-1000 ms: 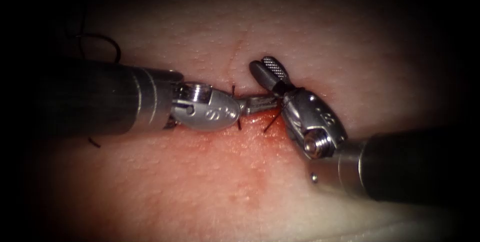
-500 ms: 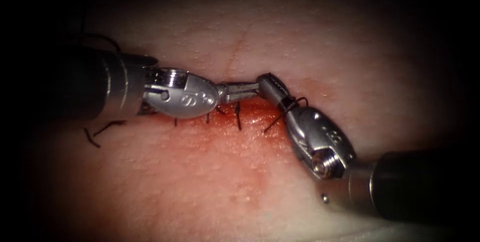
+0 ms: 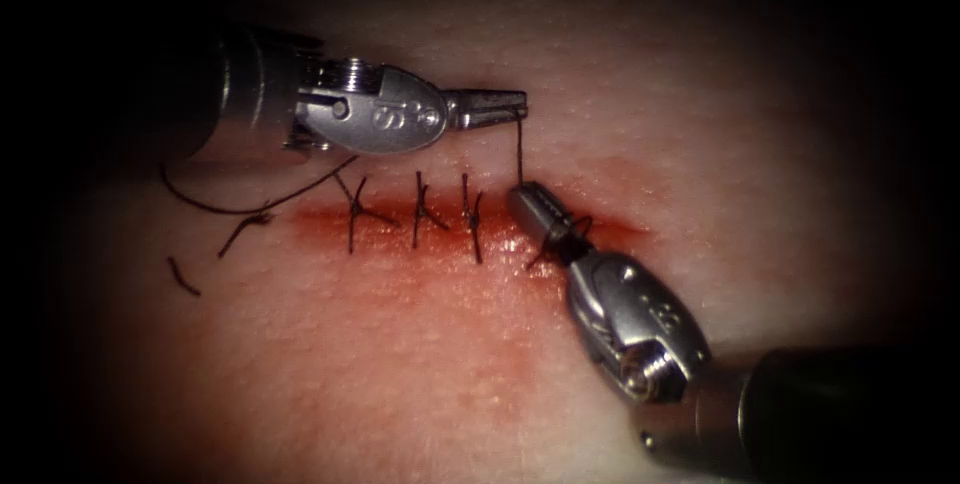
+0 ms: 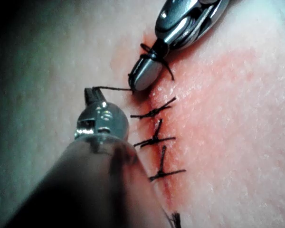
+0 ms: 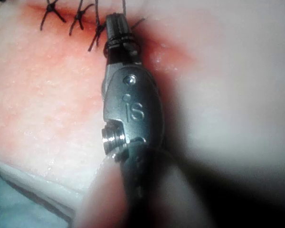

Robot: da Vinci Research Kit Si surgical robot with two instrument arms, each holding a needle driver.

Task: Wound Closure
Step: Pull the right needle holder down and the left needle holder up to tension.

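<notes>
The cut [image 3: 600, 229] runs across the tissue [image 3: 420, 364] as a red line with three tied stitches [image 3: 420, 209] on it. My left tool [image 3: 505, 104] hovers over the tissue beyond the cut, jaws shut on a short thread [image 3: 520, 149]. This thread runs straight down to the tip of my right tool [image 3: 525, 202], which lies on the cut just right of the stitches, jaws shut on it. A loop of thread [image 3: 568, 234] is wound around the right jaws. The left wrist view shows the left jaws [image 4: 90, 95], the thread [image 4: 114, 88] and the right tool [image 4: 140, 78]. The right wrist view shows the looped right jaws [image 5: 116, 23].
A long thread tail [image 3: 240, 206] curves over the tissue under the left tool's shaft. Two cut ends of thread [image 3: 182, 279] lie at the left end of the cut. Red fluid [image 3: 450, 254] stains the tissue along and below the cut.
The right jaws, open a second ago, have shut. My left tool has drawn up and to the left, away from the right tool, stretching thread between the two tips and uncovering the stitches.
</notes>
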